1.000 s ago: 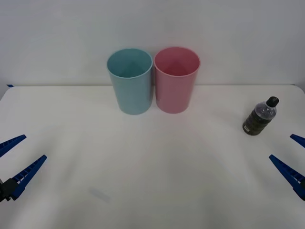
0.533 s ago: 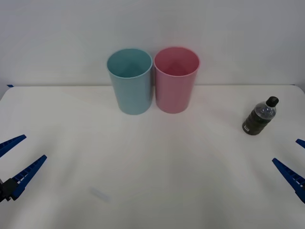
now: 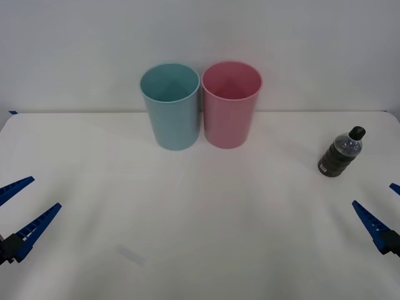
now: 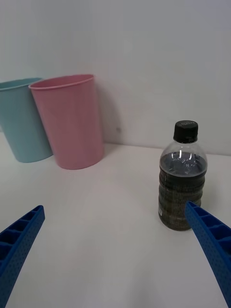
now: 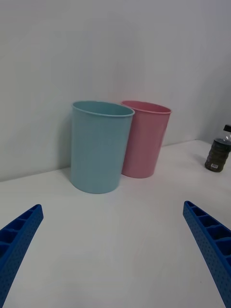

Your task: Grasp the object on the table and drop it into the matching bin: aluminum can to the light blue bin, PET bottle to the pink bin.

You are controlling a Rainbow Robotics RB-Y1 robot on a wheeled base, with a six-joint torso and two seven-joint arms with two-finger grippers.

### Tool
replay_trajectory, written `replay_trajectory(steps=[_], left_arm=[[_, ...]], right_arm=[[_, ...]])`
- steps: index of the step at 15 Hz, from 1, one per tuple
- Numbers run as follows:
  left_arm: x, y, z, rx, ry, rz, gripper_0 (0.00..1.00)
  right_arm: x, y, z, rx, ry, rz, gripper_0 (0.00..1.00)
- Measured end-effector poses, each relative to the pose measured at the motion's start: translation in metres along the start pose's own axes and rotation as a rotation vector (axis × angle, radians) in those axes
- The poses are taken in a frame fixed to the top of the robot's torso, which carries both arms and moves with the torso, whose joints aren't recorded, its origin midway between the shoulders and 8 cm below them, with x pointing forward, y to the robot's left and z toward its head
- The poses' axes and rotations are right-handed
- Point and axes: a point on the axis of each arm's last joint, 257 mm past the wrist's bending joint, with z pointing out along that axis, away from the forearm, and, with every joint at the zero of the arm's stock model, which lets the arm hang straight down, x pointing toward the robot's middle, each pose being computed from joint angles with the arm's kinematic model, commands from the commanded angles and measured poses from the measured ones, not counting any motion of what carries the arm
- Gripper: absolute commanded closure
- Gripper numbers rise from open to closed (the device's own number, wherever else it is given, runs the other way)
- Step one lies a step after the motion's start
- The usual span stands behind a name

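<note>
Standing on the counter: the PET bottle (image 3: 340,154), upright, black cap on top, dark liquid inside, dark label round its lower half; it is at the right side of the counter (image 3: 200,219), well apart from both bins.
Bottle from the right wrist: the bottle (image 4: 182,177) stands just ahead of the right fingers, nearer one finger (image 4: 211,243) than the other, touching neither.
Bottle from the left wrist: small and far off (image 5: 218,155), beyond the pink bin.
Pink bin: the pink bin (image 3: 230,106) stands upright at the back middle of the counter, mouth open upward.
Light blue bin: the light blue bin (image 3: 171,108) stands upright just beside the pink one, on its left; whether the walls touch cannot be told.
Right gripper: the right gripper (image 3: 386,212) is well above the counter at the right edge, near the bottle, fingers spread wide and holding nothing.
Left gripper: the left gripper (image 3: 20,209) is at the left edge, well apart from the bins, fingers spread wide and holding nothing.
Small mark: a faint pale patch (image 3: 130,254) lies on the near left of the counter.
</note>
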Motion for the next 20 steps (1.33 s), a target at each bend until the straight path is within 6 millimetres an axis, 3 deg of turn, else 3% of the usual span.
replay_trajectory(steps=[10, 14, 20], left_arm=[[0.0, 0.0, 0.0, 0.0, 0.0, 0.0, 0.0], [0.0, 0.0, 0.0, 0.0, 0.0, 0.0, 0.0], [0.0, 0.0, 0.0, 0.0, 0.0, 0.0, 0.0]], right_arm=[[0.026, -0.022, 0.02, 0.172, 0.028, -0.056, 0.0], [0.043, -0.035, 0.041, 0.188, 0.028, -0.031, 0.0], [0.053, -0.052, 0.075, 0.203, 0.024, -0.034, 0.0]])
